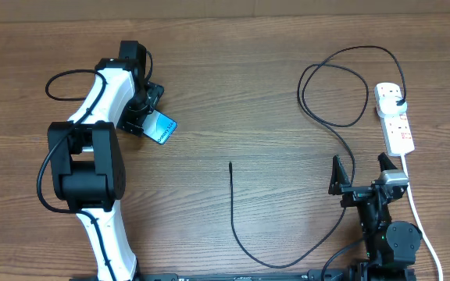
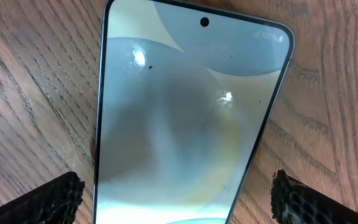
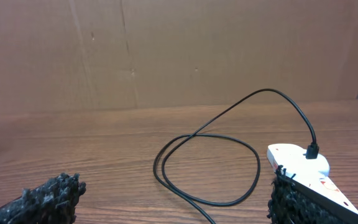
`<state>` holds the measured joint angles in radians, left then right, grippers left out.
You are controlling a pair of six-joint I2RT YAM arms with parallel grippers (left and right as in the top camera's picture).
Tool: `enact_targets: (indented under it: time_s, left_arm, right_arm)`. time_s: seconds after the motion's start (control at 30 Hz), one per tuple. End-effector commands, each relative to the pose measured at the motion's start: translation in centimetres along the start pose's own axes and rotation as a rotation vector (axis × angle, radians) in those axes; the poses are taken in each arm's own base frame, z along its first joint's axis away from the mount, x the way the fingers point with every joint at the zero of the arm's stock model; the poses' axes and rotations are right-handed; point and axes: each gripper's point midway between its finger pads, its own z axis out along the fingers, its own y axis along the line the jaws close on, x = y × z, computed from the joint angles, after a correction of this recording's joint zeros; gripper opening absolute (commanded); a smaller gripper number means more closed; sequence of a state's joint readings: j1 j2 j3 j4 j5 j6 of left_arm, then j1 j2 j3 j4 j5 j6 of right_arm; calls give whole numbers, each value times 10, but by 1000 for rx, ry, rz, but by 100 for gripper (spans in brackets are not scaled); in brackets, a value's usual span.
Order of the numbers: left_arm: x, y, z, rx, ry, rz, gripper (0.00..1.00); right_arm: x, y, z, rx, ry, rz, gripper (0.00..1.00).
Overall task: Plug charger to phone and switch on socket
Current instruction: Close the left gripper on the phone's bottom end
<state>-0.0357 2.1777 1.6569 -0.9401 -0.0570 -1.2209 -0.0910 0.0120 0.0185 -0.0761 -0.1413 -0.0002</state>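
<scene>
The phone [image 1: 162, 128] lies on the table at the upper left, screen lit light blue. It fills the left wrist view [image 2: 179, 112]. My left gripper [image 1: 145, 117] is open and straddles the phone's middle, with a gap on each side. The black charger cable [image 1: 342, 148] loops across the right half. Its connector tip [image 1: 230, 165] lies free mid-table. Its black plug [image 1: 398, 97] sits in the white socket strip [image 1: 397, 129]. My right gripper [image 1: 359, 176] is open and empty, left of the strip's near end. The right wrist view shows the cable loop [image 3: 207, 168] and the strip [image 3: 300, 163].
The strip's white cord [image 1: 416, 215] runs down the right side past my right arm. A brown cardboard wall [image 3: 166, 50] stands behind the table. Bare wood [image 1: 272, 94] lies between the phone and the cable.
</scene>
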Motion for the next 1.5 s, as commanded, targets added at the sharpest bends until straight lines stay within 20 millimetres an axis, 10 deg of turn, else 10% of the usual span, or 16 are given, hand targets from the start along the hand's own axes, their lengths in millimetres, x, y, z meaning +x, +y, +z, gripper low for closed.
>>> enact_targets:
  time_s: [0.0, 1.47]
  left_arm:
    - [-1, -4, 1, 4, -7, 21, 100]
    - [-1, 1, 18, -43, -40, 27, 100]
  right_arm:
    - [2, -2, 0, 10, -2, 0, 100]
    - [2, -2, 0, 10, -2, 0, 100]
